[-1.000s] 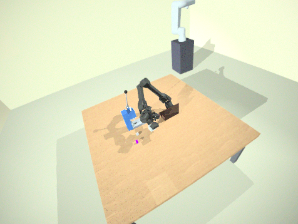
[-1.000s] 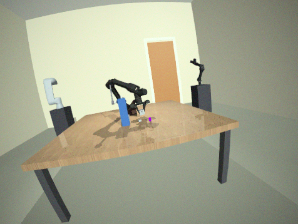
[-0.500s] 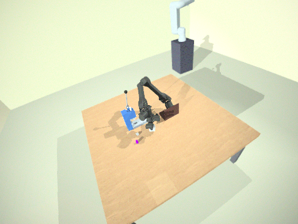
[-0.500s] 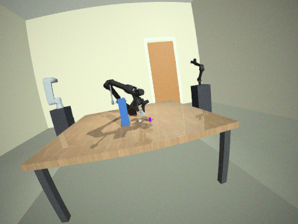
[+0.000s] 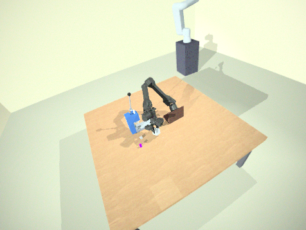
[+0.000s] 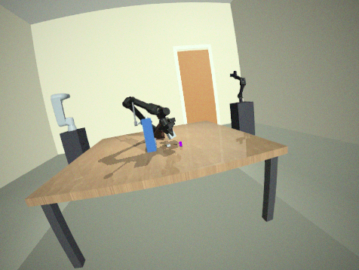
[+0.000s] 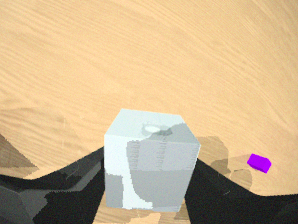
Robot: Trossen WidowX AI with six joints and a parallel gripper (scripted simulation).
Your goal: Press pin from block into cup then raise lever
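One blue press [image 5: 132, 123] [image 6: 149, 135], one pale block [image 5: 156, 131] [image 7: 150, 165], one purple piece [image 5: 140, 145] [image 6: 180, 144] [image 7: 259, 163], one table [image 5: 199, 138] [image 6: 226, 151] [image 7: 150, 60], one door [image 6: 197, 87], three arms.

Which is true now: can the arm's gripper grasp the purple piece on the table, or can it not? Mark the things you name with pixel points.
Probably not yet: the gripper [image 7: 147, 152] is shut on the pale block [image 7: 150, 170], though nothing visible stands between it and the purple piece [image 5: 140, 145] [image 6: 180, 144] [image 7: 259, 163].

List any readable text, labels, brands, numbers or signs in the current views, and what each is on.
None readable: no word, label, brand, number or sign shows on the blue press, the pale block or the door.
Arm: too small and dark to rule out fine markings.
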